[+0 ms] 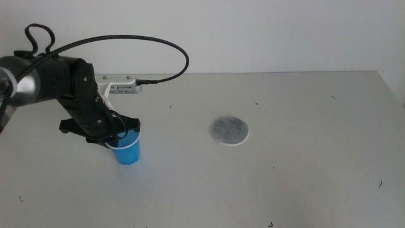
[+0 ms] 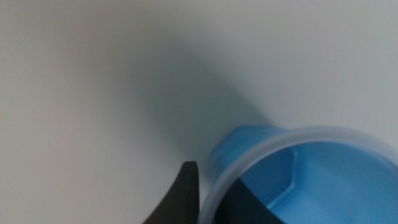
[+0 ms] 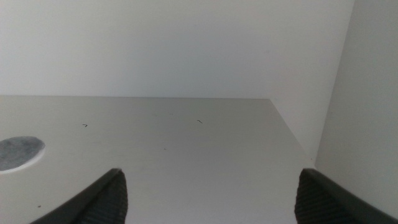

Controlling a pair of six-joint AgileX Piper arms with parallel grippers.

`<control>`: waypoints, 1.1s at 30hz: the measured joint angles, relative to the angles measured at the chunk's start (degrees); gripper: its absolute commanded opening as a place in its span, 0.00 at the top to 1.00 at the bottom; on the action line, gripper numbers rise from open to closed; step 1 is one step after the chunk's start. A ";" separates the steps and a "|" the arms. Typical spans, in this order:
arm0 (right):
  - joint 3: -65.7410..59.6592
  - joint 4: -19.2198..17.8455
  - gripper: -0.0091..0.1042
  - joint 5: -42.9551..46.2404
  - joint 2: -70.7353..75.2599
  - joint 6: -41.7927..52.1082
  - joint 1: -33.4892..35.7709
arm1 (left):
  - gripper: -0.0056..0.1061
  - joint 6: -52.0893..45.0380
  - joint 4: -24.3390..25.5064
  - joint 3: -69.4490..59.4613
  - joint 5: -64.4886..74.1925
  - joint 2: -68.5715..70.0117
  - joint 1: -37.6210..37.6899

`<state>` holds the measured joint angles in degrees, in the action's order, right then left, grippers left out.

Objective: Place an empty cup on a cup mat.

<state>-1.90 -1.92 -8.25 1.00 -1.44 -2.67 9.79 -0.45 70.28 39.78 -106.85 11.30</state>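
Note:
The blue cup (image 1: 128,151) with a thin white rim stands upright at the left of the table, and nothing shows inside it. My left gripper (image 1: 120,135) comes in from the left and is shut on the cup's near rim. In the left wrist view the cup (image 2: 298,168) fills the corner, and the gripper (image 2: 214,190) has one jaw outside the wall and one inside. The grey cup mat (image 1: 229,130) lies flat at the table's middle, well to the right of the cup. My right gripper (image 3: 211,177) is open and empty, out of the middle view, and sees the mat (image 3: 18,152) off to one side.
The grey table (image 1: 304,171) carries only small dark specks. A black cable (image 1: 158,44) loops above the left arm. A white wall (image 3: 348,112) stands close beside the table's far right corner.

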 measured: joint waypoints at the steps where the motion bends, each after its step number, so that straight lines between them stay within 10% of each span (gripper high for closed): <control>1: 0.00 0.00 0.09 0.00 0.00 0.00 0.00 | 0.95 0.00 -0.35 0.16 0.32 0.19 0.00; 33: 0.00 0.00 0.09 0.00 0.00 0.00 0.00 | 0.95 3.46 -0.70 30.35 30.31 3.98 6.18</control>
<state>-1.90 -1.92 -8.25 1.00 -1.44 -2.67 13.25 -1.15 100.63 70.09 -102.86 17.48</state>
